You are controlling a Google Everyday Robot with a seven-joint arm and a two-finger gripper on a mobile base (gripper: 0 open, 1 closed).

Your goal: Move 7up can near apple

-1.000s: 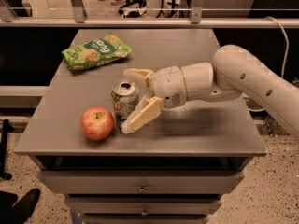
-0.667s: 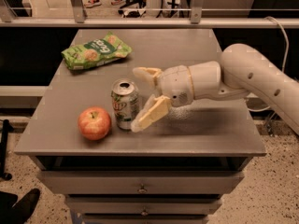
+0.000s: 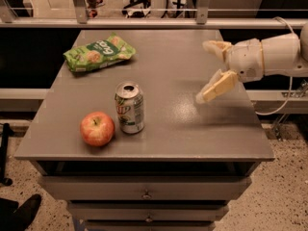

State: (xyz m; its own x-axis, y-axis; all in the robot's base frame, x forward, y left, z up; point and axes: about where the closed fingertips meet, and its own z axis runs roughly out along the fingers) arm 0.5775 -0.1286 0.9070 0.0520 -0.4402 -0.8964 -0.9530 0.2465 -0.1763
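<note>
The 7up can (image 3: 129,108) stands upright on the grey table top (image 3: 173,71), silver with a green and red logo and an open pull-tab top. The red and yellow apple (image 3: 97,128) sits just to its left front, close beside it with a narrow gap. My gripper (image 3: 206,71) is at the right side of the table, well away from the can, above the surface. Its two cream fingers are spread apart and hold nothing.
A green snack bag (image 3: 98,52) lies at the back left of the table. Drawers (image 3: 147,195) run below the front edge. A metal railing (image 3: 144,20) crosses behind the table. A white cable (image 3: 284,100) hangs by the arm at the right.
My gripper has pulled back to the right, away from the can. The can stays standing next to the apple.
</note>
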